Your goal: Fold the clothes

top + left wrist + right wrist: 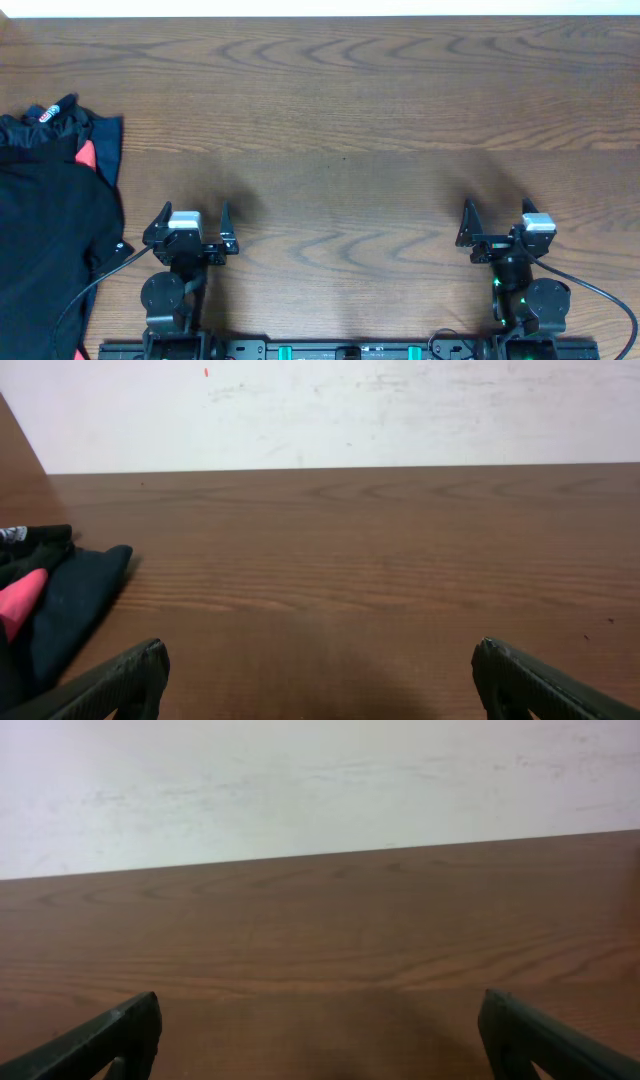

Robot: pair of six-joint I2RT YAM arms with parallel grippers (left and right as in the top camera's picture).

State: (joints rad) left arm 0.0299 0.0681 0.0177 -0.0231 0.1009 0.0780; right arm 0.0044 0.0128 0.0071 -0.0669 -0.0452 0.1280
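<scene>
The clothes (pixel 50 215) lie in a heap at the table's left edge: a plain black garment on top, with a navy piece (pixel 108 150) and a strip of red (pixel 86 153) showing beneath it. The heap's edge also shows at the lower left of the left wrist view, as the clothes (pixel 60 605). My left gripper (pixel 191 222) hovers near the table's front edge just right of the heap, open and holding nothing; its jaws (pixel 320 665) stand wide apart over bare wood. My right gripper (pixel 498 219) hovers at the front right, open and empty, its jaws (pixel 320 1020) likewise wide apart.
The wooden table (pixel 340 120) stretches back to a white wall (pixel 330 410). A black cable (pixel 90 285) runs from the left gripper across the edge of the clothes; another cable (pixel 600 295) loops from the right gripper.
</scene>
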